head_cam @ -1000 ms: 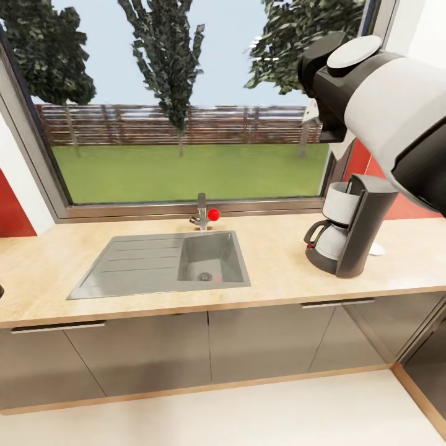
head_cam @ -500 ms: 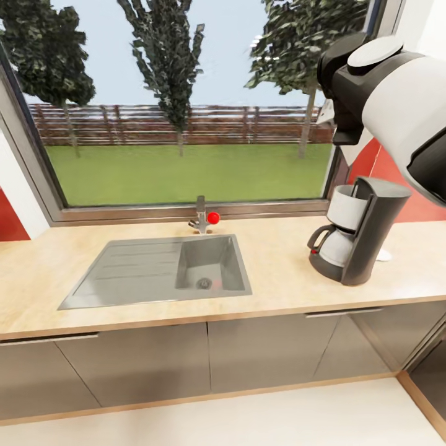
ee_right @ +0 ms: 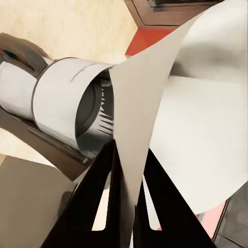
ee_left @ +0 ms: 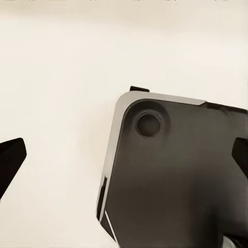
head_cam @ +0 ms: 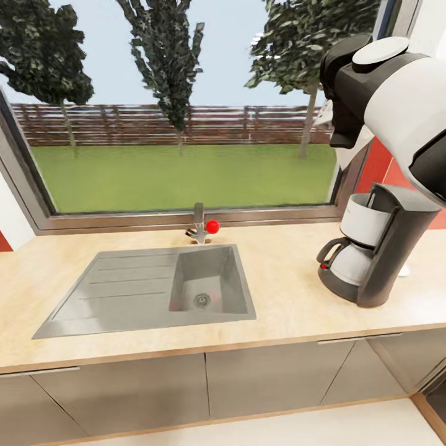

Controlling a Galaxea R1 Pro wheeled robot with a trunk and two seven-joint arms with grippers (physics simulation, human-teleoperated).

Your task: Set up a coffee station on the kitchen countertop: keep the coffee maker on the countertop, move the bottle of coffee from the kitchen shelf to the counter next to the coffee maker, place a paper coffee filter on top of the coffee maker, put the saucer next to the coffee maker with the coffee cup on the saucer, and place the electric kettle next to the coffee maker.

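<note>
**Paper filter held over the coffee maker: settle it into the open basket**

Head view: the coffee maker (head_cam: 376, 248) stands near the right end of the kitchen countertop (head_cam: 279, 285), set back from the front edge and well apart from the sink (head_cam: 155, 291). The right arm (head_cam: 396, 87) reaches in high above the machine; its gripper is hidden behind the arm's own casing. A small white thing peeks out on the worktop behind the machine, too little of it to name.

Left wrist view: the left gripper (ee_left: 124, 155) has its fingers spread wide, with nothing between them. A dark plate of the robot's own body lies below it, over pale floor.

Right wrist view: the right gripper (ee_right: 126, 191) has its fingers pinched on the edge of the paper coffee filter (ee_right: 181, 129), whose white cone fans out ahead. Just beyond it lies the machine's white basket, with countertop past that.

To do this well, I judge the arm should come down slowly until the paper rests in the open basket. Only then should the fingers part, since so light a paper could slide off or cling to a finger.
</note>
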